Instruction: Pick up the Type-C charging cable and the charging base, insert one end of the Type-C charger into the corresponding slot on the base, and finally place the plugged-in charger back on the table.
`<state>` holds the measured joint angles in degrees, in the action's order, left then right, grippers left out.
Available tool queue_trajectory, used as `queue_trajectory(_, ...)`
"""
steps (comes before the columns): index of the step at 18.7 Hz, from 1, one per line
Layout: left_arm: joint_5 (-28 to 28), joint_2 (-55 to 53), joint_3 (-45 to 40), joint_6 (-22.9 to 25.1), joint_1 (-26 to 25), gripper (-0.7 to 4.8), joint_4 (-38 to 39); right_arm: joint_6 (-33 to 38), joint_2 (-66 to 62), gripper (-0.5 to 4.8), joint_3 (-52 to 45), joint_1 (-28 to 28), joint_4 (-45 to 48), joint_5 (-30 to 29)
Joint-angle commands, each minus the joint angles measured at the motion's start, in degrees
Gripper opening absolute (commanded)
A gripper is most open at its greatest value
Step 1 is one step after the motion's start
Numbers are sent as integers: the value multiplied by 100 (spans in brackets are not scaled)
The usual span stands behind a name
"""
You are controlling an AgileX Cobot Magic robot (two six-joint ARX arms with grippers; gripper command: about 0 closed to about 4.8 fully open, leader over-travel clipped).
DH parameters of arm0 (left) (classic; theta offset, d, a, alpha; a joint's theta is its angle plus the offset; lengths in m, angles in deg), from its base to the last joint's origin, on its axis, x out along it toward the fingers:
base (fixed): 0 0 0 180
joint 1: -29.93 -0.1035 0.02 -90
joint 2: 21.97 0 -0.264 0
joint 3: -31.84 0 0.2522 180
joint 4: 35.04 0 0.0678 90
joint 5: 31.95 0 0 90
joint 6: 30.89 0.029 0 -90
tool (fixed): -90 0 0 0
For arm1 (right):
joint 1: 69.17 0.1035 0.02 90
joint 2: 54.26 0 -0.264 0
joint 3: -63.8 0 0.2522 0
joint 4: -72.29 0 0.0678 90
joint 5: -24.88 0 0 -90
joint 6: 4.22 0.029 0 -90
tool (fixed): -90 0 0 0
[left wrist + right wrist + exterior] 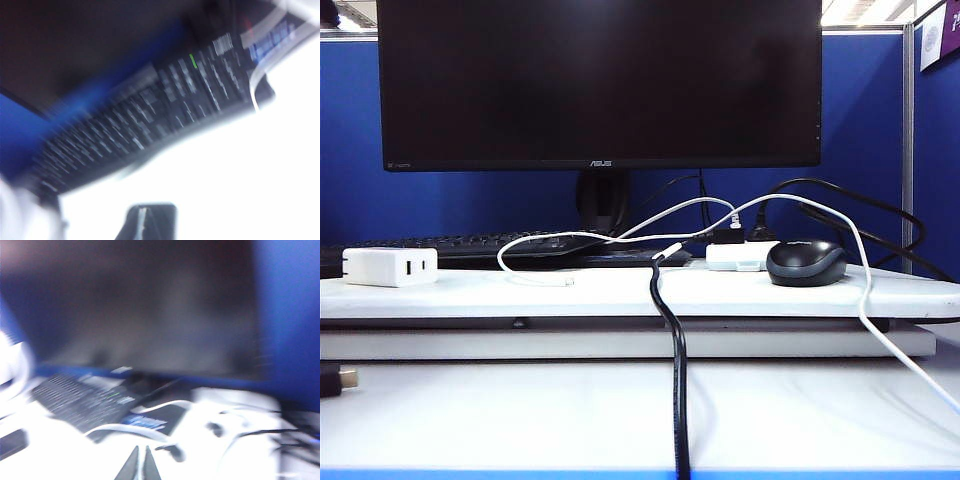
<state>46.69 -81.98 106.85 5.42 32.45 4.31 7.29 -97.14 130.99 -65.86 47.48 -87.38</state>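
Type-C charging cable (620, 236) lay in a loose white loop across the middle of the exterior view, on the raised board of the table (620, 293), its small plug end (669, 250) well left of the white hub (740, 255) and clear of the thick black cable (672, 340). The charging base (390, 266) sat at the left edge of that board, well apart from the plug, slots facing the camera.

Neither arm showed in the exterior view. The left gripper (142, 225) appeared only at the bottom of its wrist view, fingers closed together and empty; the right gripper (140, 465) likewise, tips shut on nothing.

Likely trouble: the white cable ran among the black leads near the mouse (806, 262), so a grab there could catch the wrong cable or drag the hub. Shut fingers would also need opening before any pick.

Both wrist views were badly smeared (keyboard (150, 125) barely legible), and the base's slot type could not be made out.
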Motion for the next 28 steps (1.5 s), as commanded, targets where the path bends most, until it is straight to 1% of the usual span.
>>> queue_trajectory(1, 136, -750, 15, -848, 4, -6, 229, -15, -157, -5, 48, 680, 72, -20)
queue_trajectory(2, 426, -1032, 15, -1126, 17, -6, 262, -15, -175, -5, 48, 931, 76, 72)
queue_trajectory(3, 636, -1220, 15, -1305, 79, -6, 262, -15, -177, -5, 48, 1130, 74, 162)
queue_trajectory(4, 756, -1499, 15, -1475, 136, -6, 243, -15, -184, -5, 48, 1353, 76, 275)
queue_trajectory(6, 763, -1910, 15, -1585, 256, -6, 188, -15, -195, -5, 48, 1633, 61, 330)
queue_trajectory(10, 774, -2549, 15, -1788, 354, -6, 153, 9, -179, -5, 48, 1687, 52, 310)
queue_trajectory(14, 743, -2785, 15, -1790, 428, -6, 280, 9, -177, -5, 48, 1687, 57, 308)
queue_trajectory(20, 131, -2780, 15, -1788, 450, -6, 1322, 4, -184, -5, 48, 1681, 116, 323)
queue_trajectory(23, -372, -2780, 15, -1792, 457, -6, 1759, 4, -184, -5, 48, 1681, 129, 323)
queue_trajectory(24, -249, -2776, 17, -1794, 457, -6, 1718, 4, -184, -5, 48, 1681, 131, 323)
queue_trajectory(25, 0, -2769, 24, -1832, 457, -6, 1624, 7, -181, -5, 48, 1681, 129, 319)
queue_trajectory(26, 343, -2756, 55, -1952, 457, -6, 1537, 7, -181, -5, 48, 1681, 127, 319)
queue_trajectory(28, 756, -2739, 339, -2205, 457, -6, 1467, 7, -181, -5, 48, 1681, 107, 321)
